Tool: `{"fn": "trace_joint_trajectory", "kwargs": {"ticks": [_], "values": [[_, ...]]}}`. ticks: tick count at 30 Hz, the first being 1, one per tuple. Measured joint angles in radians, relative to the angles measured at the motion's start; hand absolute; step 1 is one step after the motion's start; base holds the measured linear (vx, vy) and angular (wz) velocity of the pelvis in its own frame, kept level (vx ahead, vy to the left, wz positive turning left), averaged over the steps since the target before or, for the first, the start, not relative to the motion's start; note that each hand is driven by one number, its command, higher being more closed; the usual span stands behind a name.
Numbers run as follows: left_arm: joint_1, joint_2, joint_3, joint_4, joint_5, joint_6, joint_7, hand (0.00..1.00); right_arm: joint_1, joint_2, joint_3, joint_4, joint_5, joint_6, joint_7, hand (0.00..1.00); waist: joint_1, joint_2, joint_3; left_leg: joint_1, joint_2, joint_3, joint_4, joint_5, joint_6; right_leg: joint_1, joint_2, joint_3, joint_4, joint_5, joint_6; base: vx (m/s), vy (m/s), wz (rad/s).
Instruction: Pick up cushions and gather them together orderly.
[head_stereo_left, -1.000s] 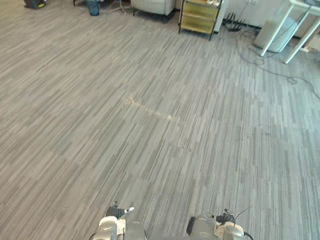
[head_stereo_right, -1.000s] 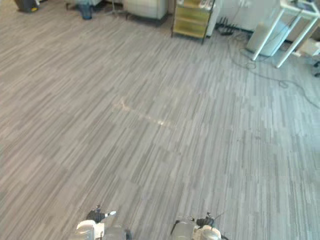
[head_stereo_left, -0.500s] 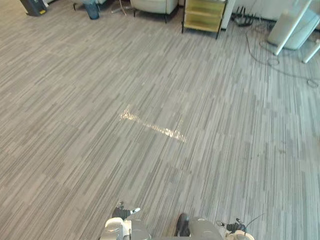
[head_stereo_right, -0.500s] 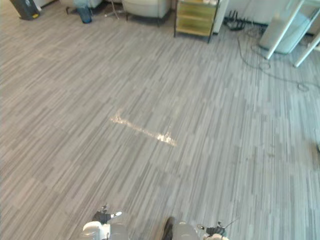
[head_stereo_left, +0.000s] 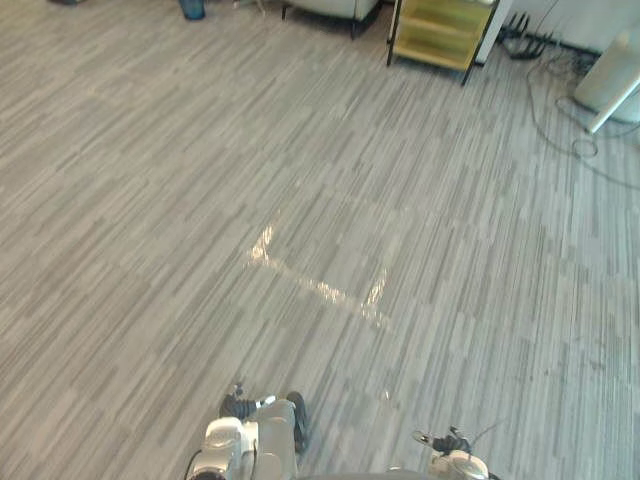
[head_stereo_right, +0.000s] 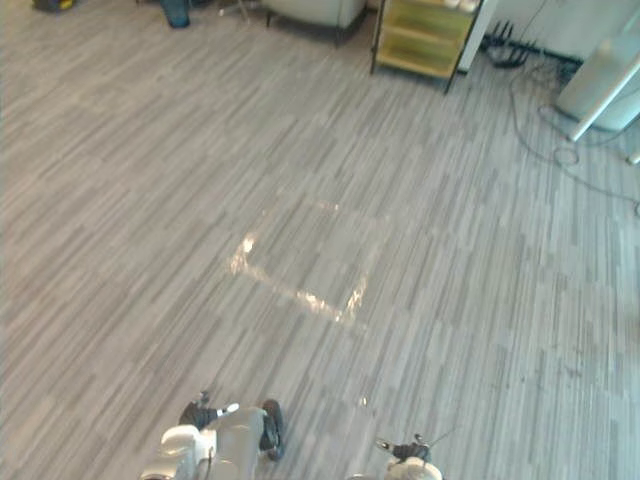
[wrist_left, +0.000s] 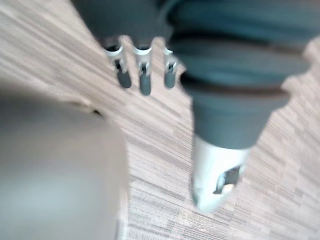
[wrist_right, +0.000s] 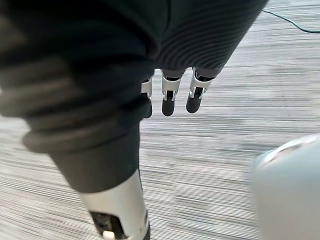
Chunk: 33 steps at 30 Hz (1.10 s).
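Note:
My left hand (wrist_left: 144, 75) hangs above the grey striped carpet with its fingers straight and its thumb (wrist_left: 215, 175) apart, holding nothing. My right hand (wrist_right: 170, 95) hangs the same way over the carpet, fingers relaxed and nothing between them and the thumb (wrist_right: 120, 210).
Wide grey carpet floor (head_stereo_left: 300, 200) stretches ahead with a bright glare patch (head_stereo_left: 320, 285). At the far edge stand a yellow shelf cart (head_stereo_left: 440, 30), a pale armchair (head_stereo_left: 330, 6) and a blue bin (head_stereo_left: 192, 8). Cables (head_stereo_left: 560, 100) and a white stand (head_stereo_left: 612, 85) lie far right.
The whole picture has shifted, so the camera has moved: the far furniture sits nearer the top edge and the glare patch is lower and larger. Both hands still hang with nothing in them.

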Motion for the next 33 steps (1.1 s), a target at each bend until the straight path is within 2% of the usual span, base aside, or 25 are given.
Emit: {"fn": "trace_joint_trajectory", "kwargs": {"ticks": [2, 4, 5, 6, 7, 8, 10, 11, 13, 14, 16, 19, 20, 21, 22, 23, 24, 25, 26, 27, 28, 29, 30, 31, 33], "values": [[0.009, -0.009, -0.013, 0.001, 0.0, 0.005, -0.001, 0.0, -0.003, -0.025, 0.001, -0.003, -0.003, -0.007, 0.004, 0.0, -0.013, 0.027, 0.012, 0.179, 0.015, -0.003, -0.122, -0.01, -0.002, -0.101, 0.032, -0.103, -0.083, -0.108, -0.072, 0.61, -0.102, -0.02], [0.003, -0.014, -0.013, 0.002, 0.0, 0.005, -0.001, 0.0, -0.014, -0.042, 0.002, -0.007, -0.006, -0.007, 0.007, 0.0, -0.022, 0.051, 0.026, 0.239, 0.043, -0.005, -0.162, -0.01, -0.002, -0.167, 0.077, -0.159, -0.268, -0.118, -0.085, 0.58, -0.199, 0.21], [0.008, -0.012, -0.013, 0.003, 0.0, 0.004, -0.001, 0.0, -0.014, -0.042, 0.001, -0.013, -0.006, -0.012, 0.009, 0.0, -0.036, 0.055, 0.029, 0.272, 0.054, -0.008, -0.184, -0.01, -0.003, -0.211, 0.11, -0.177, -0.532, -0.048, -0.072, 0.51, -0.218, 0.32], [0.01, -0.011, -0.013, 0.003, 0.0, 0.004, -0.001, 0.0, -0.014, -0.041, 0.001, -0.013, -0.006, -0.012, 0.009, 0.0, -0.038, 0.051, 0.027, 0.278, 0.052, -0.008, -0.188, -0.011, -0.005, -0.21, 0.114, -0.177, -0.568, -0.029, -0.071, 0.52, -0.259, 0.52], [0.02, -0.003, -0.014, 0.01, 0.001, 0.004, -0.002, 0.0, -0.004, -0.037, 0.001, -0.008, -0.006, -0.011, 0.01, 0.0, -0.05, 0.032, 0.026, 0.327, 0.039, -0.031, -0.204, -0.031, -0.038, -0.209, 0.13, -0.154, -0.779, 0.142, -0.082, 0.48, -0.249, 0.47], [0.025, -0.028, -0.014, 0.032, 0.001, 0.005, -0.002, 0.0, 0.003, -0.052, -0.005, 0.003, -0.006, -0.007, 0.009, 0.0, -0.052, 0.074, 0.016, 0.367, 0.079, -0.069, -0.201, -0.052, -0.07, -0.199, 0.169, -0.125, -0.725, 0.188, -0.133, 0.7, -0.348, 0.41], [0.025, -0.045, -0.011, 0.035, 0.002, 0.0, -0.003, 0.0, 0.005, -0.051, -0.024, -0.003, -0.007, -0.005, 0.008, 0.0, -0.046, 0.095, 0.007, 0.331, 0.104, -0.109, -0.11, -0.048, -0.074, -0.22, 0.175, -0.122, -0.641, 0.101, -0.144, 0.55, -0.315, 0.22], [0.021, -0.064, 0.009, 0.036, 0.013, 0.001, -0.006, 0.0, 0.012, -0.046, -0.066, -0.014, -0.006, -0.004, 0.01, 0.0, -0.055, 0.124, 0.011, 0.232, 0.159, -0.17, 0.174, -0.025, -0.103, -0.167, 0.192, -0.163, -0.606, 0.017, -0.16, 0.51, -0.36, 0.35], [0.025, -0.078, 0.051, 0.014, 0.019, 0.002, -0.014, 0.0, 0.034, -0.046, -0.06, -0.034, -0.003, -0.003, 0.009, 0.0, -0.05, 0.137, 0.019, 0.111, 0.229, -0.197, 0.497, 0.084, -0.152, -0.07, 0.235, -0.178, -0.625, -0.03, -0.181, 0.63, -0.344, 0.22], [0.031, -0.079, 0.071, -0.014, 0.019, -0.001, -0.022, 0.0, 0.041, -0.039, -0.056, -0.047, 0.003, -0.007, 0.009, 0.0, -0.04, 0.133, 0.024, 0.031, 0.27, -0.176, 0.671, 0.055, -0.151, 0.014, 0.26, -0.183, -0.653, -0.061, -0.193, 0.54, -0.211, 0.01], [0.03, -0.069, 0.069, -0.034, 0.019, -0.001, -0.025, 0.0, 0.036, -0.029, -0.056, -0.045, 0.015, -0.005, 0.009, 0.0, -0.034, 0.116, 0.027, -0.045, 0.274, -0.142, 0.722, 0.02, -0.135, 0.092, 0.268, -0.185, -0.697, -0.073, -0.19, 0.4, -0.146, -0.08], [0.019, -0.064, 0.065, -0.055, 0.018, -0.006, -0.023, 0.0, 0.015, -0.011, -0.057, -0.043, 0.042, -0.01, 0.006, 0.0, -0.018, 0.098, 0.028, -0.187, 0.238, -0.053, 0.517, -0.028, -0.106, 0.221, 0.266, -0.171, -0.83, -0.06, -0.168, 0.55, -0.123, -0.16], [0.011, -0.068, 0.056, -0.061, 0.018, -0.007, -0.022, 0.0, 0.006, -0.003, -0.057, -0.042, 0.042, -0.01, 0.004, 0.0, -0.001, 0.099, 0.029, -0.221, 0.189, -0.052, 0.308, -0.014, -0.108, 0.268, 0.256, -0.156, -0.88, -0.056, -0.158, 0.51, 0.041, -0.3], [0.006, -0.068, 0.052, -0.061, 0.018, -0.012, -0.022, 0.0, -0.002, -0.003, -0.057, -0.041, 0.042, -0.01, 0.002, 0.0, 0.011, 0.096, 0.031, -0.23, 0.139, -0.075, 0.084, 0.05, -0.113, 0.305, 0.24, -0.142, -0.916, -0.062, -0.146, 0.52, 0.073, -0.31], [0.005, -0.068, 0.05, -0.061, 0.017, -0.013, -0.022, 0.0, -0.007, 0.0, -0.057, -0.04, 0.042, -0.01, 0.002, 0.0, 0.014, 0.095, 0.031, -0.231, 0.124, -0.086, 0.008, 0.082, -0.12, 0.32, 0.236, -0.135, -0.927, -0.066, -0.137, 0.52, 0.118, -0.37], [0.005, -0.066, 0.025, -0.062, 0.015, -0.017, -0.02, 0.0, -0.012, 0.001, -0.049, -0.027, 0.042, -0.01, 0.001, 0.0, 0.024, 0.1, 0.029, -0.231, 0.103, -0.115, -0.133, 0.215, -0.155, 0.358, 0.235, -0.11, -0.958, -0.079, -0.108, 0.42, 0.108, -0.3], [0.005, -0.065, 0.023, -0.062, 0.014, -0.019, -0.02, 0.0, -0.013, 0.001, -0.043, -0.021, 0.041, -0.01, 0.001, 0.0, 0.026, 0.1, 0.028, -0.231, 0.1, -0.115, -0.13, 0.243, -0.154, 0.363, 0.237, -0.102, -0.965, -0.083, -0.101, 0.55, 0.147, -0.42], [0.0, -0.054, 0.006, -0.059, 0.013, -0.019, -0.02, 0.0, -0.022, 0.007, -0.017, 0.0, 0.039, -0.01, 0.001, 0.0, 0.028, 0.087, 0.021, -0.226, 0.076, -0.119, -0.107, 0.307, -0.112, 0.389, 0.214, -0.075, -0.961, -0.094, -0.086, 0.56, 0.138, -0.08], [-0.01, -0.036, -0.013, -0.053, 0.019, -0.018, -0.022, 0.0, -0.023, 0.015, -0.013, 0.005, 0.038, -0.01, 0.002, 0.0, 0.011, 0.055, 0.014, -0.235, 0.042, -0.128, -0.076, 0.267, -0.064, 0.353, 0.167, -0.064, -0.884, -0.093, -0.085, 0.57, 0.139, -0.01], [-0.012, -0.031, -0.013, -0.051, 0.019, -0.018, -0.022, 0.0, -0.023, 0.014, -0.014, 0.005, 0.037, -0.01, 0.002, 0.0, 0.009, 0.052, 0.016, -0.237, 0.04, -0.126, -0.062, 0.261, -0.051, 0.337, 0.16, -0.055, -0.845, -0.094, -0.083, 0.55, 0.14, 0.11], [-0.018, -0.027, -0.008, -0.042, 0.012, -0.019, -0.021, 0.0, -0.013, 0.008, -0.017, 0.008, 0.032, -0.007, 0.002, 0.0, 0.01, 0.042, 0.022, -0.227, 0.038, -0.111, -0.008, 0.207, -0.041, 0.258, 0.131, -0.012, -0.633, -0.088, -0.067, 0.53, 0.155, -0.07], [-0.019, -0.014, -0.014, -0.035, 0.006, -0.018, -0.021, 0.0, -0.012, 0.007, -0.02, 0.006, 0.036, -0.006, 0.002, 0.0, 0.008, 0.021, 0.03, -0.176, 0.024, -0.091, 0.012, 0.151, -0.03, 0.144, 0.077, 0.026, -0.343, -0.01, 0.023, 0.54, 0.149, -0.11], [-0.02, -0.013, -0.015, -0.033, 0.005, -0.018, -0.021, 0.0, -0.014, 0.006, -0.02, 0.006, 0.035, -0.006, 0.002, 0.0, 0.008, 0.017, 0.033, -0.162, 0.022, -0.089, 0.013, 0.141, -0.027, 0.123, 0.064, 0.033, -0.283, 0.002, 0.036, 0.52, 0.106, -0.03], [-0.02, 0.002, -0.031, -0.022, 0.0, -0.014, -0.021, 0.0, -0.016, 0.004, -0.018, 0.005, 0.033, -0.007, 0.006, 0.0, -0.002, 0.009, 0.039, -0.097, 0.008, -0.089, 0.019, 0.093, -0.023, 0.044, 0.01, 0.006, -0.065, -0.008, 0.019, 0.6, 0.058, 0.06], [-0.012, 0.005, -0.043, -0.01, 0.0, -0.008, -0.017, 0.0, -0.015, -0.003, -0.017, -0.004, 0.031, -0.009, 0.008, 0.0, -0.009, 0.015, 0.042, 0.003, 0.009, -0.096, -0.007, 0.057, -0.02, -0.005, -0.022, -0.063, 0.019, -0.046, -0.029, 0.48, 0.008, 0.1]]}}
